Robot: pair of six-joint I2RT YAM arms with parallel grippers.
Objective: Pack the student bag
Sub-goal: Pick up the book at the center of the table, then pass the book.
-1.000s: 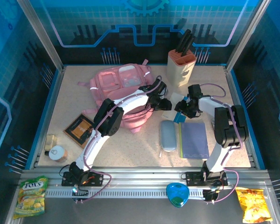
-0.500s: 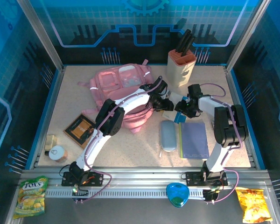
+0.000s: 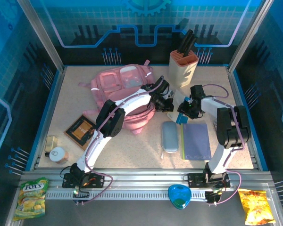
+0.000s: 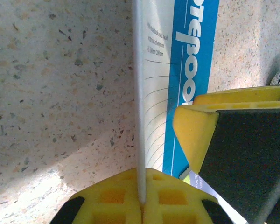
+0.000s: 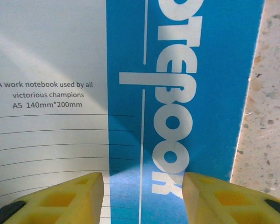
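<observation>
**A:** What is the left hand (image 4: 142,205) doing?
**B:** It's clenched on the edge of the thin blue-and-white paper notebook (image 4: 186,70), pinched between its yellow pads. The right hand (image 5: 142,186) hovers at the cover, fingers apart, gripping nothing.
**A:** Any advice?
**B:** Pinch firmly and lift clear before swinging, because the thin cover will likely flop. The soft pink fabric student bag (image 3: 120,82) lies just left, toward the back.
**A:** And around them?
**B:** A speckled beige worktop (image 3: 132,146) and blue-lit glass walls.

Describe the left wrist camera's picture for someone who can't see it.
Yellow jaws pinch the white edge of a blue-and-white notebook, speckled table behind it. The other arm's yellow-and-black jaws crowd the right side.
</observation>
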